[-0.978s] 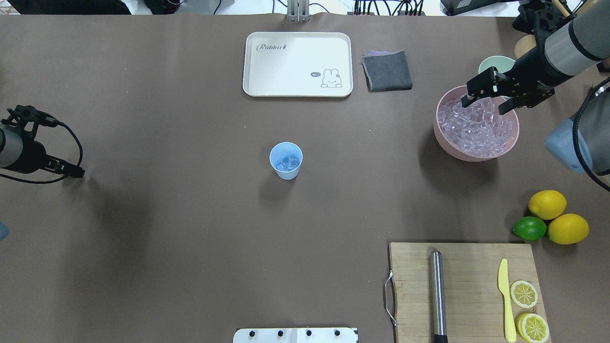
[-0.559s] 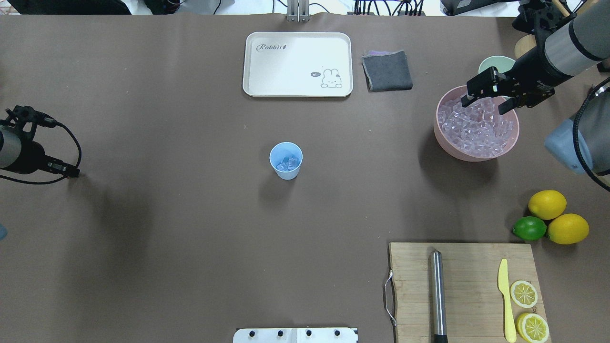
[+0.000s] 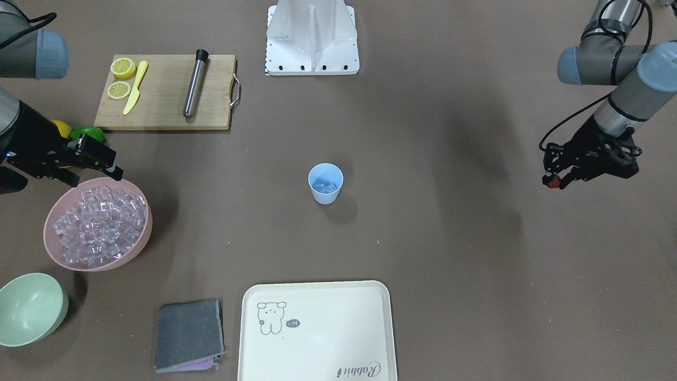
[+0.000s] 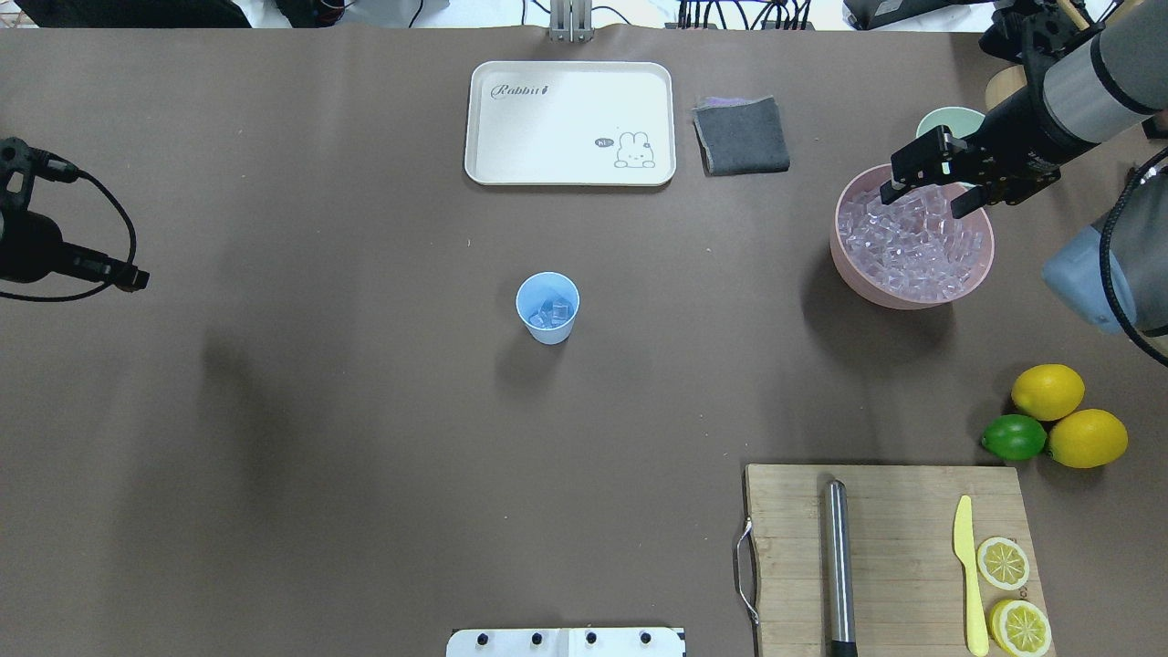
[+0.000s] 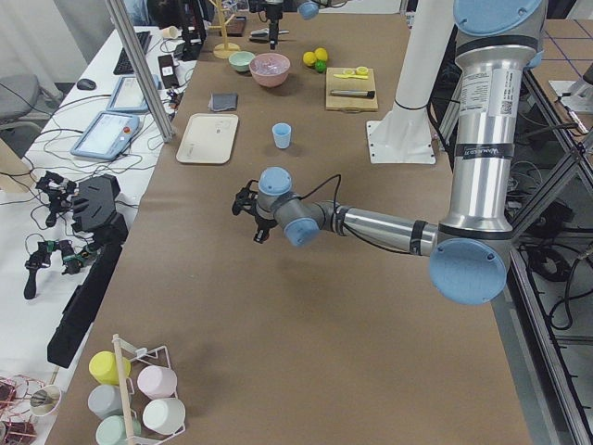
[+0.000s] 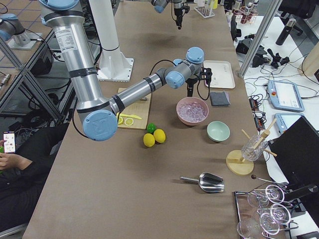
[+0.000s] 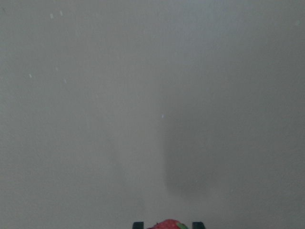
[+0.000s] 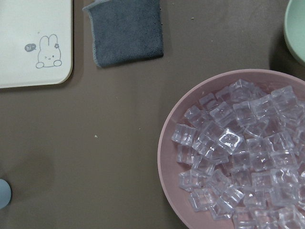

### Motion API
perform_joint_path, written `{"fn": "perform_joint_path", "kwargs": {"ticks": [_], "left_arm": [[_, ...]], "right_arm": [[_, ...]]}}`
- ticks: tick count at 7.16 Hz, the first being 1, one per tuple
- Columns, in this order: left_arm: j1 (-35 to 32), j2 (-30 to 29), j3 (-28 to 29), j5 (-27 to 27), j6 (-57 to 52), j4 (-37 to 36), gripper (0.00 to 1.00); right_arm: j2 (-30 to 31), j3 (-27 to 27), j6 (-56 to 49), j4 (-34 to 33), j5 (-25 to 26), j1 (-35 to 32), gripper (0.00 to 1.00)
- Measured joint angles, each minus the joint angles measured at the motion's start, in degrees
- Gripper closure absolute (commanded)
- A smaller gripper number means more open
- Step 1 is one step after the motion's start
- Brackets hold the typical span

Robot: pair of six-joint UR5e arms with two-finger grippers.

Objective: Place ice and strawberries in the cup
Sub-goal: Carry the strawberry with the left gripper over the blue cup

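Strawberry (image 3: 553, 183) to be carried across to the cup (image 4: 547, 307)

The brown table (image 4: 319, 411) is best crossed in one high, level sweep, since a long stretch of its surface lies between the fruit and its goal. The pink bowl (image 4: 844, 265), at the right end, is not needed for this step. The right claw (image 4: 923, 199) hangs over the bowl's far side with its fingers spread apart and nothing between them, and it is best kept there so that the middle is not crowded. The cup is found upright near the table's centre, well apart from both arms. The left claw (image 3: 555, 179) is seen out near the table's left edge, clamped on the strawberry, whose red body shows between the fingertips in the left wrist view. The grip should be kept firm but light, as so small a fruit is judged easy to squash or flick out. The claw is to be centred over the narrow mouth and brought down close before the fingers are parted, lest the fruit bounce off the ice (image 4: 552, 313) lying inside.
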State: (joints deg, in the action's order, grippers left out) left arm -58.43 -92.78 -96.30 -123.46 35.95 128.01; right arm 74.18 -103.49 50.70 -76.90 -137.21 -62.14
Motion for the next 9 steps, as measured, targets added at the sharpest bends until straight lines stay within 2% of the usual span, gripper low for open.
{"fn": "perform_joint_path", "kwargs": {"ticks": [1, 3, 5, 7, 9], "left_arm": [[-0.77, -3.01, -2.35, -1.41, 1.96, -3.59, 1.0], [-0.11, -10.94, -5.13, -3.39, 13.04, -7.41, 1.0], [5.4, -18.42, -5.4, -2.02, 25.97, -7.89, 1.0], [14.77, -24.87, -5.25, 5.55, 37.52, -8.01, 1.0], [22.68, -29.37, -4.17, 13.39, 43.5, -8.15, 1.0]], "right_arm": [[0.05, 0.06, -0.04, 0.02, 0.19, 0.0, 0.01], [0.09, 0.27, -0.01, 0.08, 0.51, -0.02, 0.01], [0.09, 0.43, 0.01, 0.09, 0.86, -0.05, 0.01], [0.09, 0.54, 0.02, 0.09, 1.22, -0.02, 0.01], [0.09, 0.57, 0.02, 0.09, 1.52, 0.0, 0.01]]}}
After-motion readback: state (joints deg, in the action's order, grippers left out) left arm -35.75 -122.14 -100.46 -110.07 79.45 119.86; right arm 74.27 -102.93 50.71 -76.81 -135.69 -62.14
